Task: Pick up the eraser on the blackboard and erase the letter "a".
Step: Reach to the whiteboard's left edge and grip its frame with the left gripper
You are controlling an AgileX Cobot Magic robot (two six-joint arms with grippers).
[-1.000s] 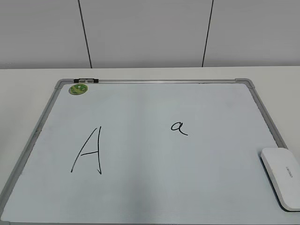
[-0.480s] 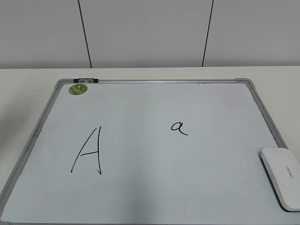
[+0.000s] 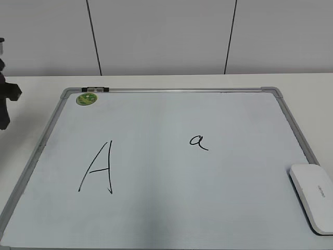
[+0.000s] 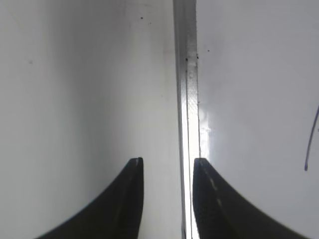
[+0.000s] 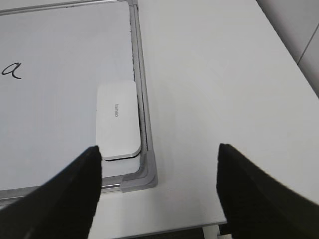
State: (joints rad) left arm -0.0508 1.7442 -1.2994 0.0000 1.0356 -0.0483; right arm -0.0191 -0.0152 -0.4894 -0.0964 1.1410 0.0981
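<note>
The blackboard (image 3: 171,208) lies flat on the white table. The small cursive letter "a" (image 3: 198,141) is right of its middle and also shows in the right wrist view (image 5: 11,70). The white eraser (image 3: 314,195) lies at the board's near right corner; in the right wrist view (image 5: 116,119) it sits against the frame. My right gripper (image 5: 159,154) is wide open and empty, above the table just beyond that corner, and is out of the exterior view. My left gripper (image 4: 167,164) has its jaws a little apart and empty over the board's left frame (image 4: 188,99). The left arm (image 3: 4,101) shows at the left edge.
A large capital "A" (image 3: 99,169) is drawn left of the middle; one of its strokes shows in the left wrist view (image 4: 311,139). A round green magnet (image 3: 86,98) sits at the far left corner. The table's front right edge (image 5: 209,226) is close under the right gripper.
The left arm has come into the exterior view at the left edge. The eraser and both letters have not moved.
</note>
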